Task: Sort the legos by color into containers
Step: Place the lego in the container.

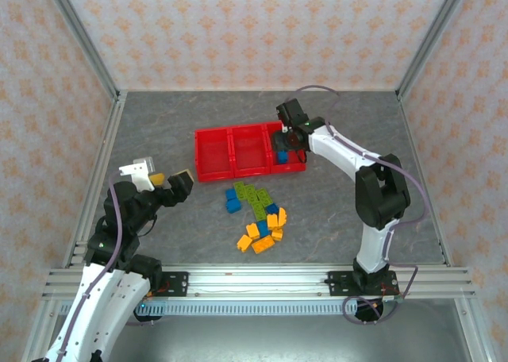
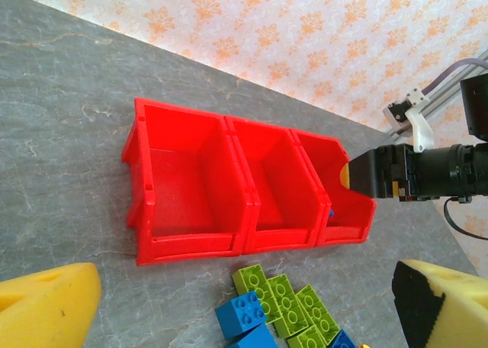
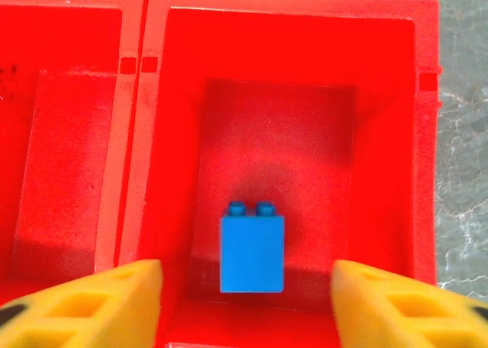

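The right claw (image 1: pixel 284 144) hangs over the right-hand end of the bright red three-compartment plastic tray (image 1: pixel 213 154). Its yellow fingers (image 3: pixel 99 306) are spread apart and grasp nothing. In the right wrist view a small blue plastic brick (image 3: pixel 252 255) lies on the floor of the right compartment (image 3: pixel 381 134), just beyond the fingertips. Its long side runs up the frame, with the studs toward the top. The middle compartment (image 2: pixel 278 184) and left compartment (image 2: pixel 187 188) show bare red floors.

The loose pile of blue, olive green and orange-yellow bricks (image 1: pixel 258 229) lies on the grey stone-patterned bench (image 1: pixel 159 124), just below the tray in the top view. From the right claw it lies down and to the left. The left claw (image 1: pixel 171 179), wide open and holding nothing, sits left of the pile's upper end, about as near to it as the right. The next pick probably starts at that pile, where the green bricks (image 2: pixel 286 306) lie closest to the tray.
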{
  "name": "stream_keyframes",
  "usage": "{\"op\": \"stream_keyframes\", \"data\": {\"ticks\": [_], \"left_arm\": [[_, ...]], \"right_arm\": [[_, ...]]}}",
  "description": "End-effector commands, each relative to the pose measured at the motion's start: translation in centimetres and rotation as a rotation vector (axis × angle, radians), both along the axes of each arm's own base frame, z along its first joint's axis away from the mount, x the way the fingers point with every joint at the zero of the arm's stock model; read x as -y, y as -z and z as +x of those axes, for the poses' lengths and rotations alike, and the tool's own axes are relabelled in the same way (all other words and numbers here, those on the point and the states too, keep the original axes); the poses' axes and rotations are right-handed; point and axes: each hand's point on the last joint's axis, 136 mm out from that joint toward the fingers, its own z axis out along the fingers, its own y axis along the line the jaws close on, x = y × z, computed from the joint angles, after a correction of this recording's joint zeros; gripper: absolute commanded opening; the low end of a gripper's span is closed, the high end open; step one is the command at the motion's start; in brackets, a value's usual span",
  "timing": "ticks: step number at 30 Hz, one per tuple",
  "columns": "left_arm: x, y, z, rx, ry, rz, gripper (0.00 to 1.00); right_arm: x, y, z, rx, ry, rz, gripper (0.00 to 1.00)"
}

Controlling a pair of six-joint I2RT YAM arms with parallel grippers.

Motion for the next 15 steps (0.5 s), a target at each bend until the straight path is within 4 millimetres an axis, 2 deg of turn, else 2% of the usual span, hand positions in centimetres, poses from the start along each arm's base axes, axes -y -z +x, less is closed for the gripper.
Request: {"op": "stream_keyframes", "data": {"ticks": [1, 7, 11, 13, 15], "left_arm": [[0.2, -1.0, 0.0, 0.033, 0.009, -0.014, 0.99], [0.2, -1.2, -0.2, 0.049, 0.010, -0.023, 0.99], [-0.8, -1.2, -0.2, 0.055, -0.050, -0.022, 0.99], [-2.1, -1.1, -0.4, 0.046, -0.125, -0.017, 0.99], [-3.2, -1.5, -0.9, 0.041, -0.187, -0.013, 0.99]], "right_arm": [[0.1, -2.9, -0.6, 0.026, 0.002, 0.029, 0.69], [-0.7, -4.9, -4.1, 0.009, -0.007, 0.089, 0.79], [-3.6, -5.9, -7.5, -0.010, -0.044, 0.146, 0.85], [-5.4, -5.5, -9.1, -0.042, -0.068, 0.183, 0.93], [-7.1, -4.8, -10.7, -0.070, -0.085, 0.193, 0.95]]}}
